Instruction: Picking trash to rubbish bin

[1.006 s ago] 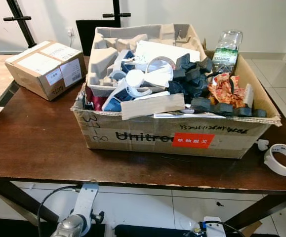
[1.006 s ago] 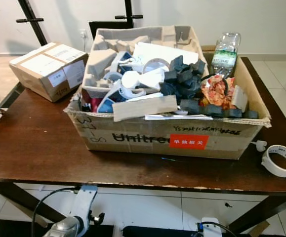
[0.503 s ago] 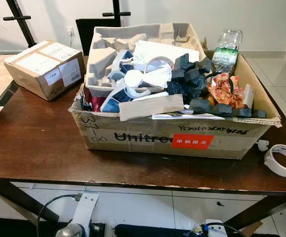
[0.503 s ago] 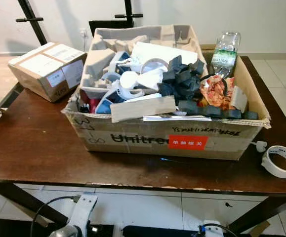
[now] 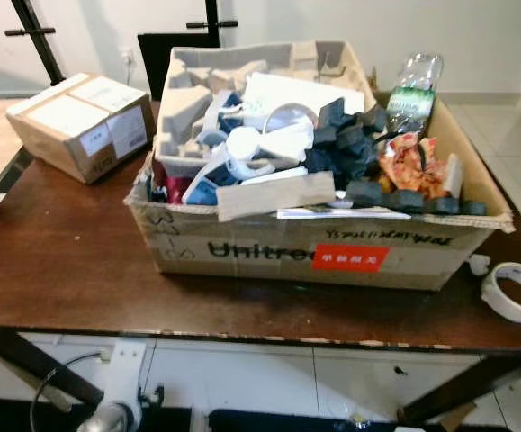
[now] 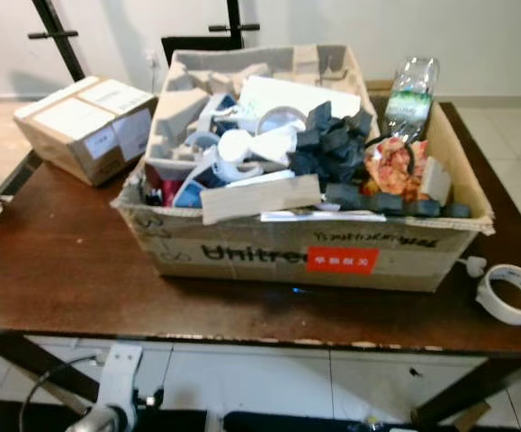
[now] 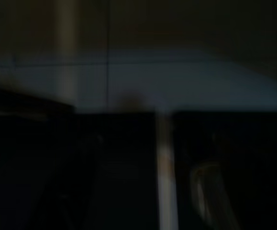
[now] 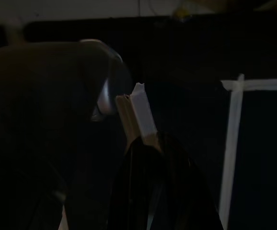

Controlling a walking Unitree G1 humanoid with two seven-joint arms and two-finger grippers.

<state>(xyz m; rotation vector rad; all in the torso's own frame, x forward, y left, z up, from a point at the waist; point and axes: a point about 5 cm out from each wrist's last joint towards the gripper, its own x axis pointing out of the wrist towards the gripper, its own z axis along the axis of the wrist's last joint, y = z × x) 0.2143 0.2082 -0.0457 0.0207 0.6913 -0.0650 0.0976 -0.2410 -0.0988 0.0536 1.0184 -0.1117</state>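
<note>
A sealed small cardboard box [image 5: 78,123] sits at the left end of a dark wooden table [image 5: 58,261], well apart from the robot's left arm [image 5: 116,400], which hangs low below the table's near edge; whether the left claw is open or closed cannot be told, its wrist view being dark and blurred. At centre, a large open carton [image 5: 318,254] printed "Unitree" serves as the bin and is heaped to the brim: a grey moulded pulp tray [image 5: 197,85] at its back left, white plastic pieces [image 5: 260,144], black foam blocks [image 5: 350,148], a loose strip of cardboard [image 5: 276,193] across the front, an orange wrapper [image 5: 408,162] and a clear plastic bottle [image 5: 413,94] leaning at the back right corner. Right of the carton, a roll of white tape [image 5: 515,291] lies on the table near its edge. The right claw [image 8: 145,158] appears to be pinching a pale scrap of cardboard [image 8: 136,115], low in the shade. Judged from here, the scrap is best lifted well over the carton's front wall before release, since the pile is high and could spill.
</note>
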